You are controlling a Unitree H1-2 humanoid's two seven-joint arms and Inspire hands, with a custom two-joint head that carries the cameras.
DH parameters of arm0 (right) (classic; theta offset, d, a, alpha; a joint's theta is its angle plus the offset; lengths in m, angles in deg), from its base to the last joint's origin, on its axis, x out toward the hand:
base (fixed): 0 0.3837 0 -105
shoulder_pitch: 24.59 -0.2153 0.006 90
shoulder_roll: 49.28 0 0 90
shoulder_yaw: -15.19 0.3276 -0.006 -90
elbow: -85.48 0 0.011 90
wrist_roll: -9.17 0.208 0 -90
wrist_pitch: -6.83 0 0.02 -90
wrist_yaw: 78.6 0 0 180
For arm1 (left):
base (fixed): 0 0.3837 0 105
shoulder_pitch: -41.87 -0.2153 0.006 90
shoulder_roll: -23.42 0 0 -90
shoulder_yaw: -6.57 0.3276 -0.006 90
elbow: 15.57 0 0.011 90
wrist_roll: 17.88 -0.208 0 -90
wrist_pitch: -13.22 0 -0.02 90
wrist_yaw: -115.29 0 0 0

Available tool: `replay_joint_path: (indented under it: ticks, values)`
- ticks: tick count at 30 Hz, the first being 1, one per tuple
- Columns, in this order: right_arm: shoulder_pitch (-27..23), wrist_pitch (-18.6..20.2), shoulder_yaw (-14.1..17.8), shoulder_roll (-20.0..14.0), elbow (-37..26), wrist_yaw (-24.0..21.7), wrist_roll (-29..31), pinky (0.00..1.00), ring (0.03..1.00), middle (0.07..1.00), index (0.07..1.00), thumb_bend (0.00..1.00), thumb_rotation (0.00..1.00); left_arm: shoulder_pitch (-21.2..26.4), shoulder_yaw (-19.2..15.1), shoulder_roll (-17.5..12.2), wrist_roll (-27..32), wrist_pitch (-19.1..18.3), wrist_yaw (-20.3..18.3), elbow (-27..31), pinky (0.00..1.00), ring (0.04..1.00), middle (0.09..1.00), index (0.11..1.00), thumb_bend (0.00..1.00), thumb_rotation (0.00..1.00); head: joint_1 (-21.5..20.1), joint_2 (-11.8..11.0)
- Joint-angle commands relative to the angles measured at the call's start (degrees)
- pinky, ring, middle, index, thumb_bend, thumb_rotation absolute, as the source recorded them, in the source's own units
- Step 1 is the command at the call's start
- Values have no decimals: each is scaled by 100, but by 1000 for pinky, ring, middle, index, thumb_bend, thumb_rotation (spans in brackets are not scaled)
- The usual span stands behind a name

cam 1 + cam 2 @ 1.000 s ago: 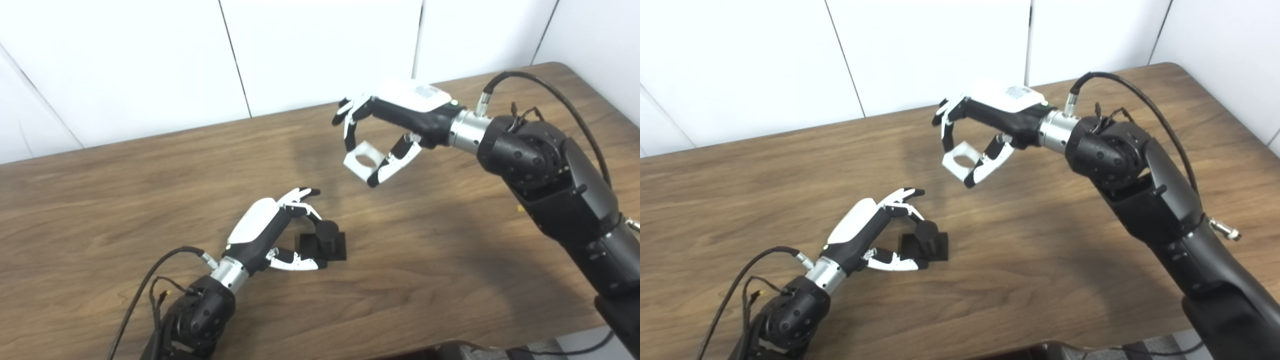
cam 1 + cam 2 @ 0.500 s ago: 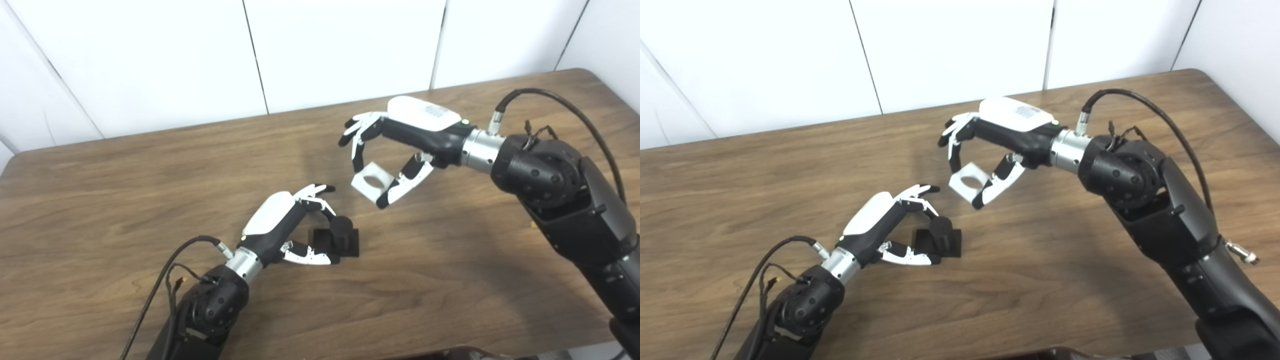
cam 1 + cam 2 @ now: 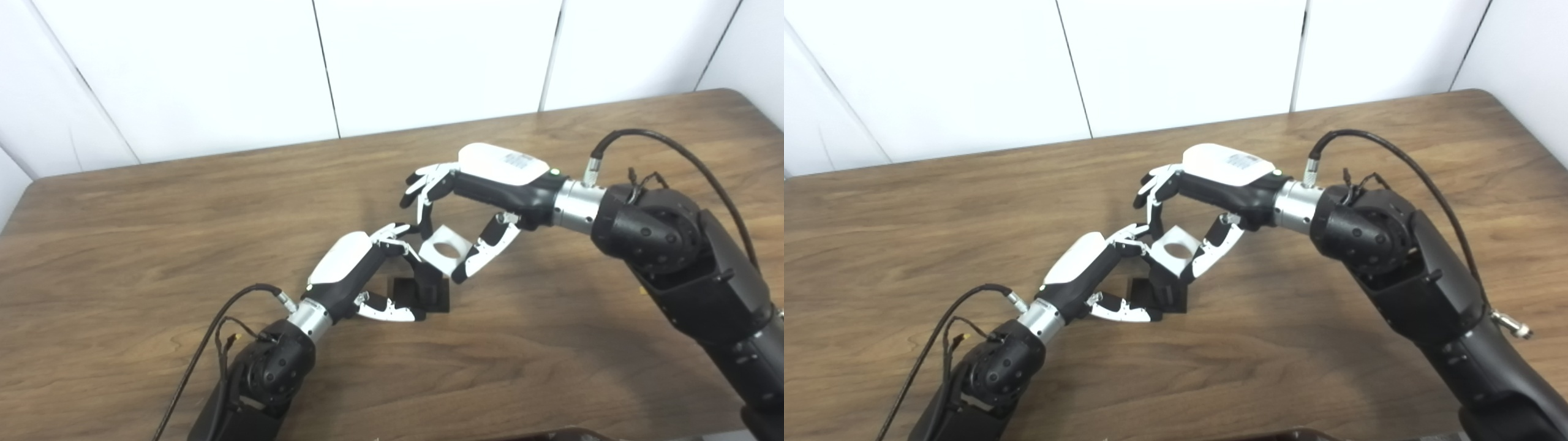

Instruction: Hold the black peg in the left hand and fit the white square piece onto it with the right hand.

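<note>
The black peg (image 3: pixel 429 293) stands upright on its square black base on the table. My left hand (image 3: pixel 358 272) is part open around it, thumb along the base's front edge and fingers at the post. My right hand (image 3: pixel 471 211) is shut on the white square piece (image 3: pixel 444 255), pinched between fingers and thumb. The piece has a round hole and hangs tilted just above the peg, hiding the post's top. I cannot tell whether piece and peg touch. In the right eye view the piece (image 3: pixel 1174 251) sits directly over the peg (image 3: pixel 1165 293).
The brown wooden table (image 3: pixel 153 233) has its far edge against a white panelled wall (image 3: pixel 429 55). Its left corner shows at the far left and its right corner at the far right. Cables loop off both wrists.
The camera has shifted. My right hand has carried the white piece down and left, from well apart to just over the peg. My left hand has stayed on the peg.
</note>
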Motion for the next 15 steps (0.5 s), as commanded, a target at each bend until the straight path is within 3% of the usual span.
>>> replay_joint_path:
  ticks: [1,15]
  values:
    - [-201,-24,23,43,-179,9,29,891,903,799,479,520,139,45,62,-35,-169,-187,-103,-138,878,963,924,495,518,83,13,8]
    - [-3,22,-183,313,-120,-21,-66,963,915,803,481,518,141,37,82,37,-188,-261,-58,-119,873,964,920,494,519,82,96,62]
